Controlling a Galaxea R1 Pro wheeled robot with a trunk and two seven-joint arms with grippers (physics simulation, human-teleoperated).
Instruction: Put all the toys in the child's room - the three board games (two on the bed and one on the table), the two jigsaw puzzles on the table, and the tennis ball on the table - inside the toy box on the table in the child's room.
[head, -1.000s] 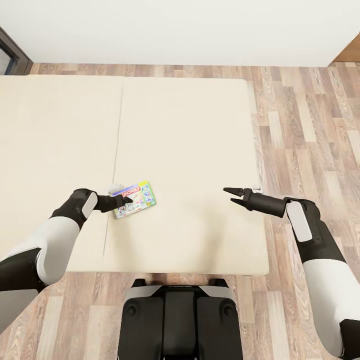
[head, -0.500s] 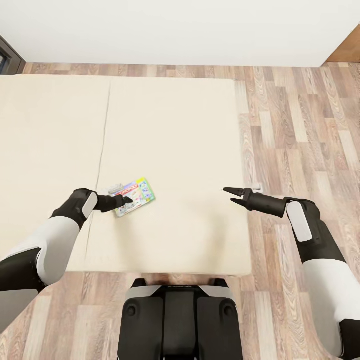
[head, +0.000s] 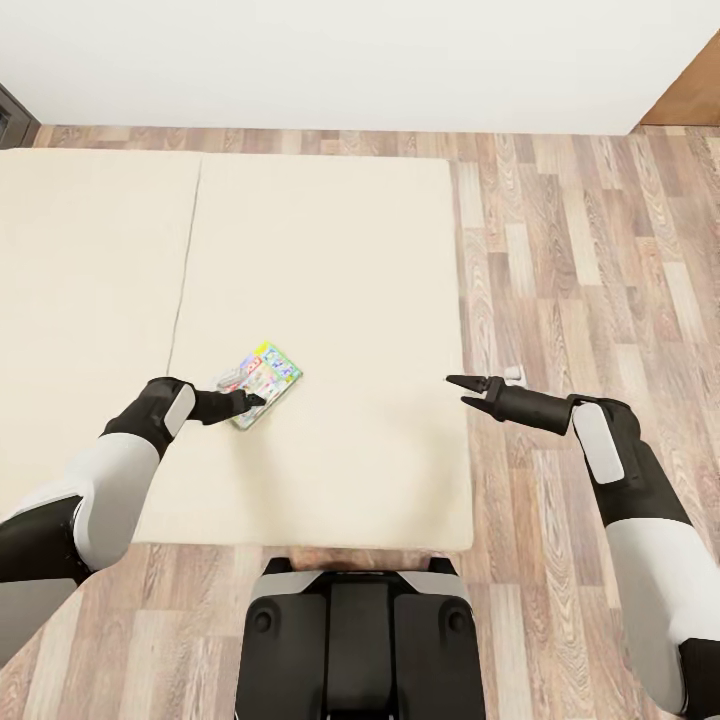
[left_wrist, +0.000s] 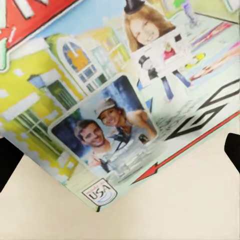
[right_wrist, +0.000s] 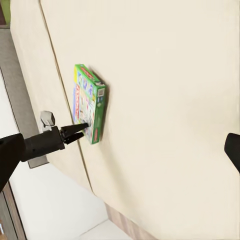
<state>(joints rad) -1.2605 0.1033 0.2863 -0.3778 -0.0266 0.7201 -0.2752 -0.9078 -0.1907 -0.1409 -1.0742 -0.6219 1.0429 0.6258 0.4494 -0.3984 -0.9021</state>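
1. Board game (head: 263, 372): thin rectangular box, busy printed cover in green, yellow, red and blue, with green side edges (right_wrist: 99, 107). It lies flat on the bed, cover up, turned at an angle to the mattress edges, just right of the seam. Close up (left_wrist: 115, 95) the cover shows cartoon houses, a photo of two people and a small "USA" badge at one corner
2. Bed (head: 330, 250): large, low, plain cream mattress with one seam running across it, standing on the wood-plank floor
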